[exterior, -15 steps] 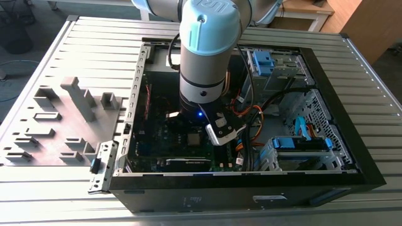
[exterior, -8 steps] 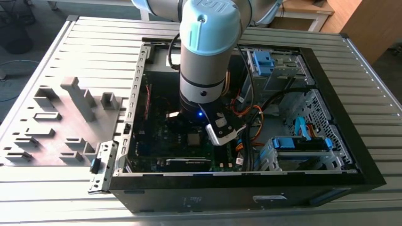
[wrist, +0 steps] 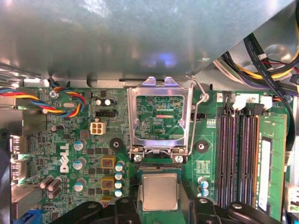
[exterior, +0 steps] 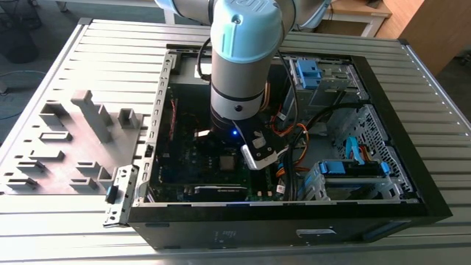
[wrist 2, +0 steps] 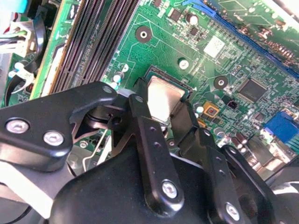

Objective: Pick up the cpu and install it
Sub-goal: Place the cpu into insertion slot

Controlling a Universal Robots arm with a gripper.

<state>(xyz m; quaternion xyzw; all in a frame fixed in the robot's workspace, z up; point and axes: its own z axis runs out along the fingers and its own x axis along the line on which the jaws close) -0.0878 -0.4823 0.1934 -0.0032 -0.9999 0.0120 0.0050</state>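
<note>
- At the socket (wrist: 159, 168) on the green motherboard (wrist: 60, 140), the cpu (wrist: 160, 191) lies flat with its silver-grey top up, inside the socket's dark outline. Whether it is seated or a little above the socket cannot be told.
- The gripper (wrist: 163, 201) stands right over the socket, its jaws closed on the cpu, one black jaw against each of two opposite edges. In the second wrist view the gripper (wrist 2: 162, 102) and the cpu (wrist 2: 163, 99) show the same hold, with no gap at either edge.
- Just beside the socket, the metal retention frame (wrist: 159, 89) is swung open and clear of it, with its wire lever (wrist: 200, 95) running along one side.
- Near the socket, on the side away from the coloured wires (wrist: 28, 95), run the long memory slots (wrist: 238, 154).
- In the exterior view the arm (exterior: 239, 66) reaches down to the socket inside the open computer case (exterior: 294, 221).
- Well apart from the socket, outside the case toward the exterior view's left, a grey fixture tray (exterior: 66, 160) lies on the slatted tabletop (exterior: 434, 99).
</note>
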